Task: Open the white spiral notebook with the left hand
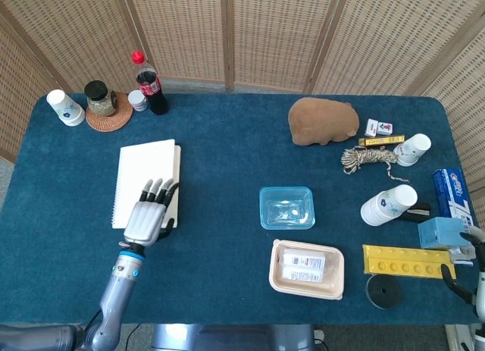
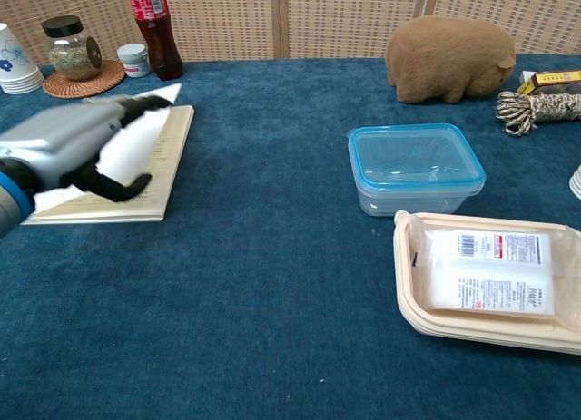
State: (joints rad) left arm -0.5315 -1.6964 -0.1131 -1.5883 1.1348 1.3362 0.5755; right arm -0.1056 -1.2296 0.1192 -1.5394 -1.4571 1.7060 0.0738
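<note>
The white spiral notebook (image 1: pixel 144 169) lies at the left of the blue table, spiral along its left edge. My left hand (image 1: pixel 148 218) is over its near right part. In the chest view the left hand (image 2: pixel 64 148) pinches the white cover (image 2: pixel 138 141) between the fingers above and the thumb below. The cover's right edge is raised off the pages (image 2: pixel 168 166), which show beneath it. Only a sliver of my right hand (image 1: pixel 464 283) shows at the bottom right corner, beside a yellow block, and its fingers are in view.
A cola bottle (image 1: pixel 149 83), a jar on a coaster (image 1: pixel 100 98) and paper cups (image 1: pixel 64 107) stand behind the notebook. A clear blue-rimmed container (image 1: pixel 286 207), a food tray (image 1: pixel 307 269) and a brown plush (image 1: pixel 323 121) lie to the right.
</note>
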